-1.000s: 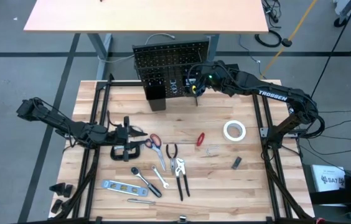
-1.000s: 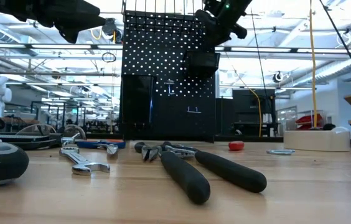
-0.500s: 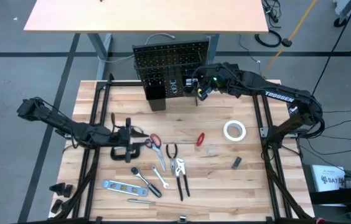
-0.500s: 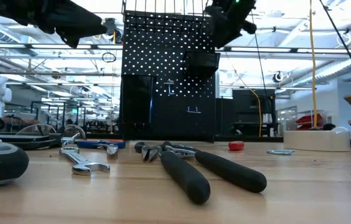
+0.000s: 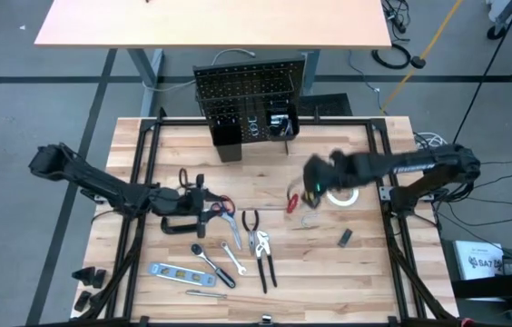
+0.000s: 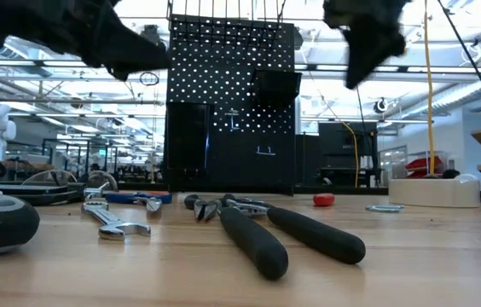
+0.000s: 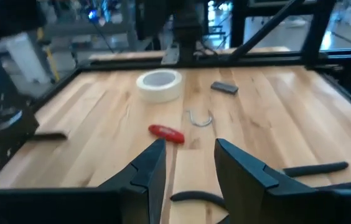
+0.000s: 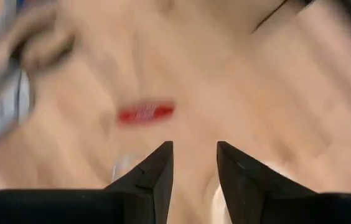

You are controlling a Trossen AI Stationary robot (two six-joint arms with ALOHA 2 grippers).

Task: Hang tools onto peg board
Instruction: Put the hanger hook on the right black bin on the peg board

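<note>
The black peg board [image 5: 242, 91] stands upright at the table's far edge. The tools lie on the wooden table: red-handled scissors [image 5: 225, 207], a black C-clamp [image 5: 182, 222], pliers [image 5: 252, 222], a red pocket knife and a white tape roll [image 5: 342, 193]. My left gripper [image 5: 209, 200] hovers open over the scissors and the clamp, with nothing between its fingers [image 7: 152, 171]. My right gripper [image 5: 313, 188] hangs open above the table between the red pocket knife and the tape roll, pointing steeply down and holding nothing.
Nearer the front lie a ratchet wrench [image 5: 214, 263], a blue-grey level [image 5: 171, 271] and more pliers [image 5: 263, 254]. A small black bit [image 5: 345, 238] and a metal hook [image 5: 310, 219] lie to the right. A black bin [image 6: 275, 85] hangs on the peg board.
My right gripper has swung away from the peg board toward the table's near edge and down, tipping to point more steeply at the table, and now hangs by the red pocket knife. My left gripper has crept a little toward the table's right edge and lower.
</note>
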